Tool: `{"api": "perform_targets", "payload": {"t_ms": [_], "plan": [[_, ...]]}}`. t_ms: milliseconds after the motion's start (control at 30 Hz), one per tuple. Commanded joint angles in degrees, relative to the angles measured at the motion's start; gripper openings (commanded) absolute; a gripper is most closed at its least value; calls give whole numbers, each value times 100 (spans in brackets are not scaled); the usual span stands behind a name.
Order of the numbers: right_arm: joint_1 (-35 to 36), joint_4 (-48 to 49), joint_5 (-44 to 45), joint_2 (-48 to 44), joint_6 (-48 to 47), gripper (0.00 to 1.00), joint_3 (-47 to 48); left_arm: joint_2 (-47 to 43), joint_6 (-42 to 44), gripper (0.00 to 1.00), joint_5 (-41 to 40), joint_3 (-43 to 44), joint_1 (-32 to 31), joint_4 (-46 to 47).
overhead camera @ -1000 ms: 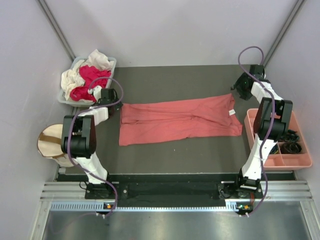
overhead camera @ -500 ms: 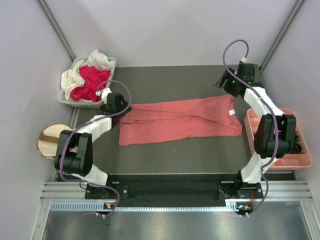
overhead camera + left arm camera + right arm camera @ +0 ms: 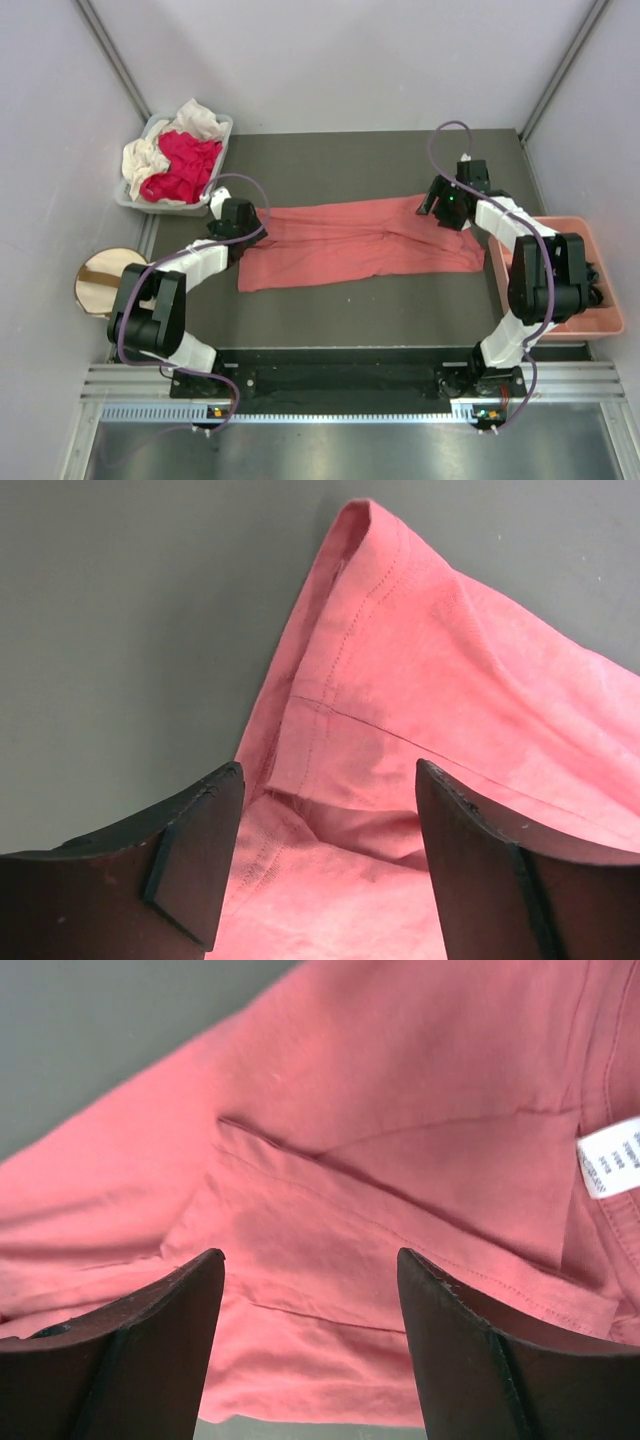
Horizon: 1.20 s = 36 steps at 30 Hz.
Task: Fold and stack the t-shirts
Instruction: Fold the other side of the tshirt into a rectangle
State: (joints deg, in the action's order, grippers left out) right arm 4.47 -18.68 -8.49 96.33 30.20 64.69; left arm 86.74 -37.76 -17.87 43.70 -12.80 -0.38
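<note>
The salmon-pink t-shirt (image 3: 360, 243) lies folded into a long strip across the dark table. My left gripper (image 3: 250, 222) is open over its left end, above the hem corner (image 3: 340, 710). My right gripper (image 3: 440, 208) is open over the strip's right end, above folded cloth (image 3: 380, 1210); the white neck label (image 3: 610, 1155) shows at the right edge of the right wrist view. Neither gripper holds cloth. A magenta-red t-shirt (image 3: 185, 165) and a cream-white one (image 3: 150, 155) lie heaped in a grey bin at the back left.
The grey bin (image 3: 222, 124) stands at the table's back left corner. A cream drum-shaped fabric bin (image 3: 100, 285) sits left of the table. A salmon-pink plastic tray (image 3: 590, 320) sits at the right edge. Grey walls close in behind and at both sides.
Both arms have swung inward from the table's sides. The left gripper moved right onto the shirt's left end; the right gripper moved left and forward onto its right end.
</note>
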Motion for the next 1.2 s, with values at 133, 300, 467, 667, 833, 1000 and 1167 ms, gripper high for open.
{"api": "perform_targets", "payload": {"t_ms": [133, 300, 467, 667, 833, 1000, 1167], "plan": [[80, 215, 49, -361, 92, 70, -193, 71, 93, 63, -287, 77, -3, 240], [116, 250, 269, -326, 92, 70, -465, 238, 76, 55, -244, 95, -3, 311], [124, 303, 225, -159, 127, 70, -518, 405, 67, 51, -279, 94, -3, 390], [124, 286, 225, -176, 109, 70, -510, 554, 93, 50, -358, 200, -3, 416], [124, 259, 225, -168, 109, 70, -510, 625, 111, 35, -384, 297, -3, 407], [124, 294, 199, -141, 109, 70, -510, 634, 137, 3, -410, 402, -3, 329], [124, 321, 155, -89, 127, 70, -509, 502, 190, 0, -437, 446, -3, 240]]}}
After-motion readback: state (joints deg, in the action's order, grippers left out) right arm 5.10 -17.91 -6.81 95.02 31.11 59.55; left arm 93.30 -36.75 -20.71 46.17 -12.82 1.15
